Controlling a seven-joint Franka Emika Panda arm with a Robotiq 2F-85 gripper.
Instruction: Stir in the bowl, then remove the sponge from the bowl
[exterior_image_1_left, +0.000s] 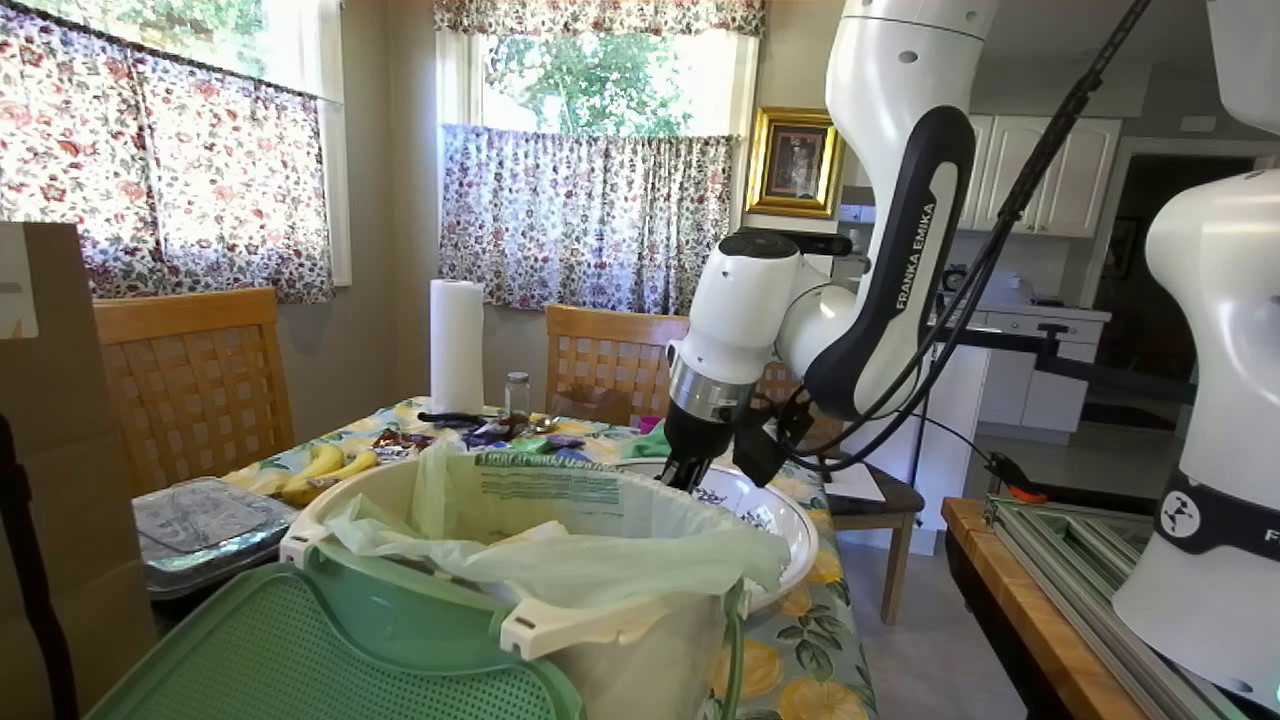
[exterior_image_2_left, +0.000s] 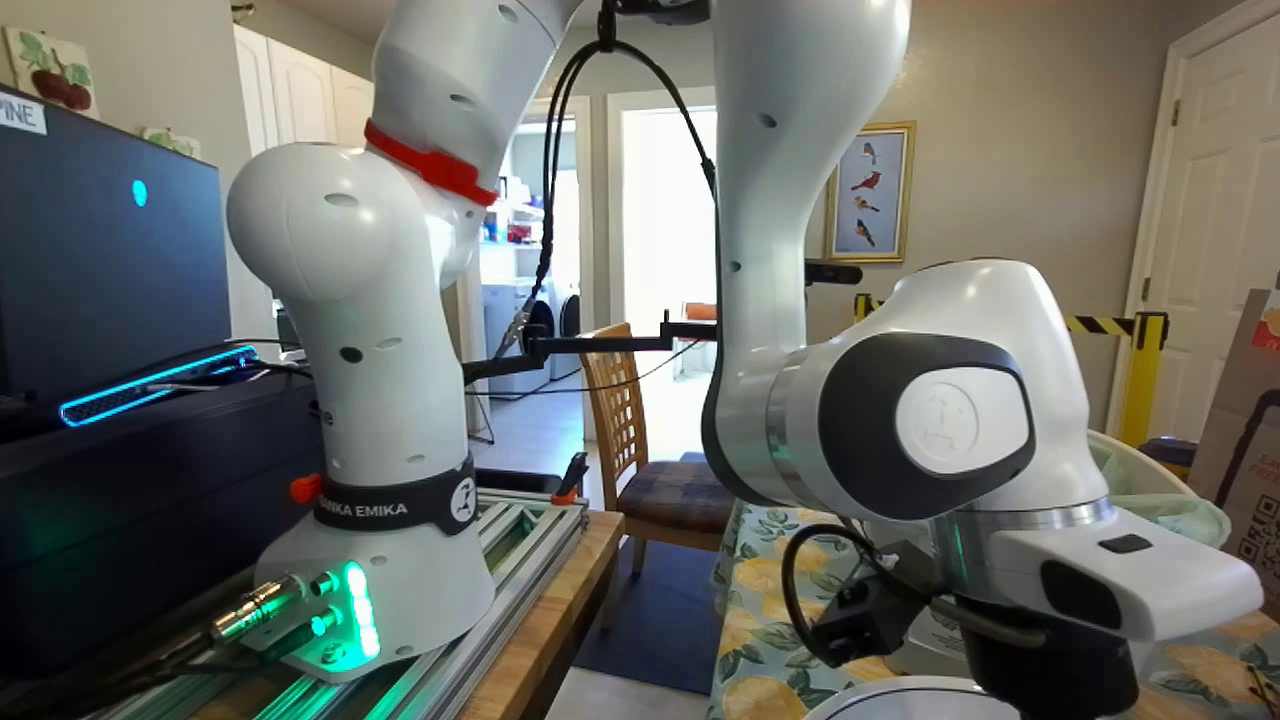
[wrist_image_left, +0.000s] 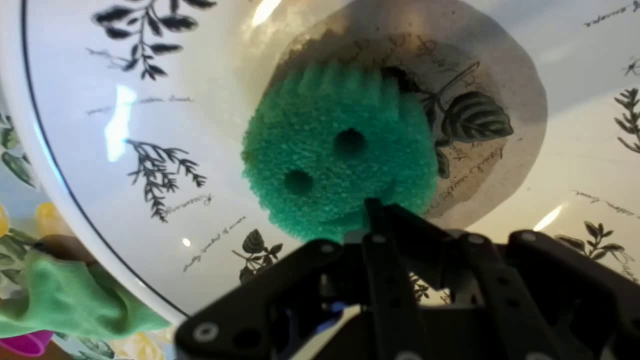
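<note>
Bright windows (exterior_image_1_left: 610, 85), wooden chairs (exterior_image_1_left: 195, 372), washer (exterior_image_2_left: 506, 312) perhaps

I operate over a table (exterior_image_1_left: 800, 640) fitted with a lemon-print tablecloth (exterior_image_2_left: 755, 620). Directly on this surface stand: the bowl (exterior_image_1_left: 797, 540), below me; an upright paper towel roll (exterior_image_1_left: 456, 345); a clear jar (exterior_image_1_left: 517, 396). A green cloth (wrist_image_left: 75, 300) lies beside the bowl; bananas (exterior_image_1_left: 330, 470) lie well apart.

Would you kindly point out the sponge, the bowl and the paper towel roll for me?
Sponge (wrist_image_left: 324, 161): wrist view, on its green face between the two holes.
Bowl (wrist_image_left: 215, 127): wrist view, on the bare white inner wall.
Paper towel roll (exterior_image_1_left: 457, 347): in an exterior view, midway up its white side.
</note>
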